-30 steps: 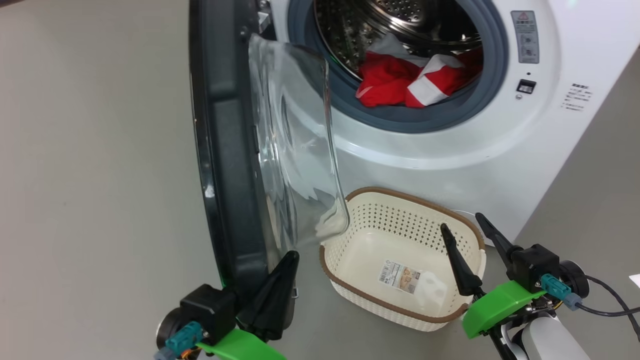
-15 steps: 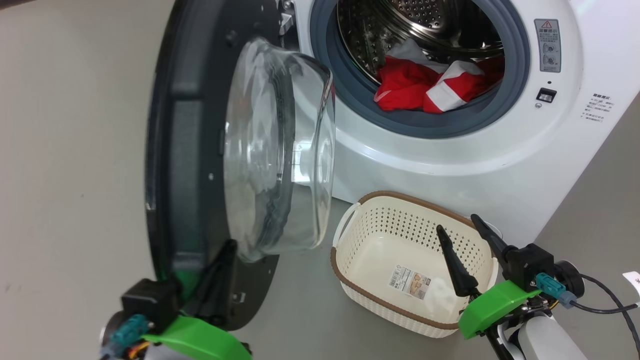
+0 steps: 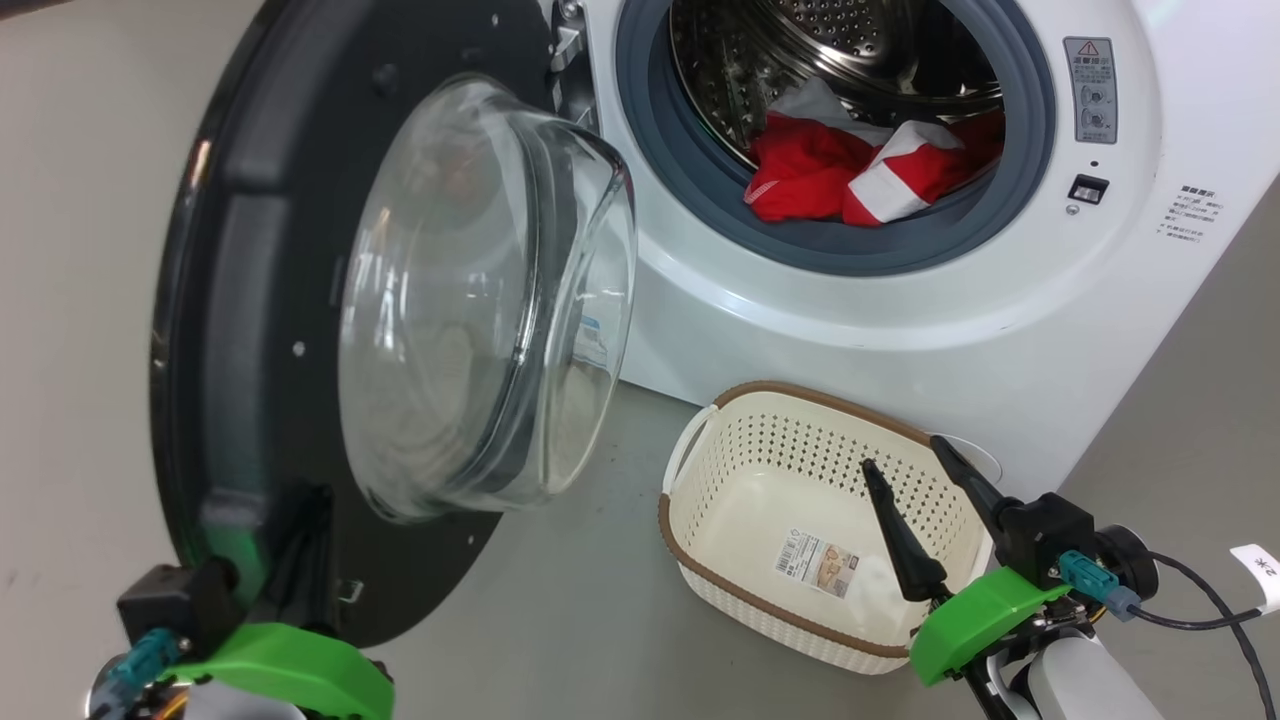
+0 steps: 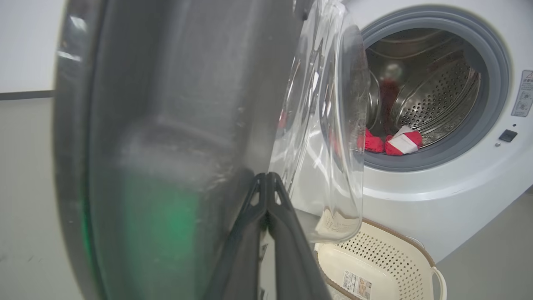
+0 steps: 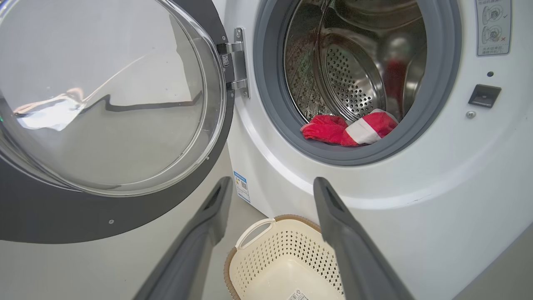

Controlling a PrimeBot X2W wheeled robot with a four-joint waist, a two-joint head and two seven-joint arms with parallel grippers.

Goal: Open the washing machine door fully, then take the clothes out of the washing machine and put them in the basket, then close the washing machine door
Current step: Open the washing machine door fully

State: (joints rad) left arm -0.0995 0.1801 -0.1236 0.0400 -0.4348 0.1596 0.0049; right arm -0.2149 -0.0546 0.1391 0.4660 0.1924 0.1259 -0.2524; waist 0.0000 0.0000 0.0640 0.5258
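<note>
No wording is legible; a grey sticker [image 3: 1090, 90] on the washing machine [image 3: 800, 330] shows a red warning triangle, and a paper label [image 3: 820, 565] in the basket [image 3: 790, 450] shows a barcode.

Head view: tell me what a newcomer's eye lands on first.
The black-rimmed washing machine door, with its bulging glass bowl, stands swung open at the left. Bright red-and-white clothes lie in the steel drum of the white washing machine, upper right. Below it a cream basket, without clothes, sits on the floor, the open right hand in front of it.
</note>
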